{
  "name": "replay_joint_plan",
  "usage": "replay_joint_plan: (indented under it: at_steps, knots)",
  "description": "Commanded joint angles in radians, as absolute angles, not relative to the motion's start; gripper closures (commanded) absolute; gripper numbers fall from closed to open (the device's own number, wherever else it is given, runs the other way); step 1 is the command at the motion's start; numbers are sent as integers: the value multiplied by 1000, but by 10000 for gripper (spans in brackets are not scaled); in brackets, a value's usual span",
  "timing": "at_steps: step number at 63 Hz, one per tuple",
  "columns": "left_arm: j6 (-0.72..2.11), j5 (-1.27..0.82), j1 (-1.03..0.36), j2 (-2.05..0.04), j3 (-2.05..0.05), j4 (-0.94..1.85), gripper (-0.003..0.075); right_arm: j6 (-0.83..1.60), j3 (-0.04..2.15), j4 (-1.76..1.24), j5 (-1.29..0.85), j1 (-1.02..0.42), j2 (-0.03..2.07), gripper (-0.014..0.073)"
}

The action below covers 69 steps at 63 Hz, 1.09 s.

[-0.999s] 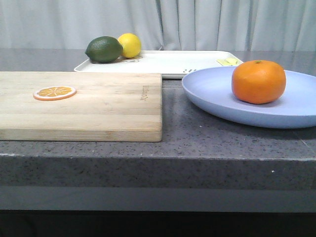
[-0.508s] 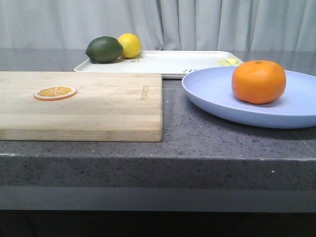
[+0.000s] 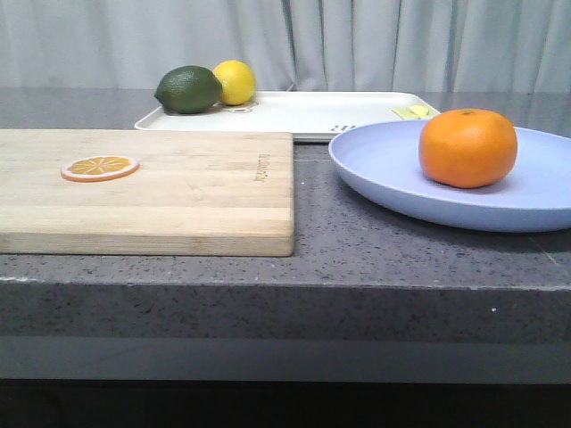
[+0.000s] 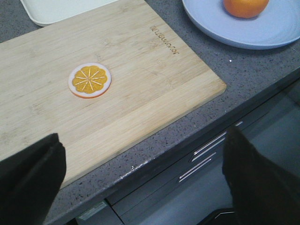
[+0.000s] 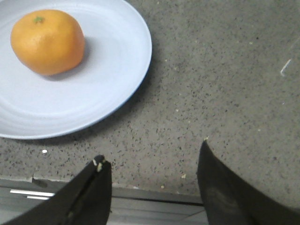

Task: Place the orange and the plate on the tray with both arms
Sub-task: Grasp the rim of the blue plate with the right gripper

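The orange [image 3: 467, 147] sits on the pale lavender-blue plate [image 3: 384, 165] at the right of the counter; both also show in the right wrist view, orange [image 5: 47, 41] on plate [image 5: 112, 61]. The cream-white tray [image 3: 312, 111] lies behind, at the back. My right gripper [image 5: 152, 152] is open over the counter's front edge, beside the plate's rim, holding nothing. My left gripper [image 4: 143, 140] is open wide above the counter edge, near the wooden board's front. Neither gripper shows in the front view.
A wooden cutting board [image 3: 178, 192] with a flat orange slice [image 3: 99, 167] fills the left of the counter. A dark green lime [image 3: 188, 89] and a yellow lemon [image 3: 234, 81] rest on the tray's far left corner. Drawer handles [image 4: 211, 150] lie below the counter edge.
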<state>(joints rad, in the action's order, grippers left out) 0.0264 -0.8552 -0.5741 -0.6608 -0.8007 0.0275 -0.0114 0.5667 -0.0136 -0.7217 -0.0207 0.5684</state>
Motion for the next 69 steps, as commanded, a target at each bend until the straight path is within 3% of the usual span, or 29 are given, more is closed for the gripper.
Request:
replay_joint_plan:
  at_steps: [1,23,40,53,69]
  knots:
    - [17,-789,-572,-630,-817,38,61,-11,621,-28,-693,-14,621,169]
    - [17,-789,-572,-617,-812,38,61,-10,962,-29,-921,3,984,169]
    - [17,-789,-572,-617,-812,38,61,126,1197,-167,-1060,213,1227,169]
    - [17,-789,-572,-617,-812,38,61,378,1225,-531,-1184,396,1379,169]
    - [17,-789,-572,-617,-812,38,61,474,1225,-661,-1200,384,1501,169]
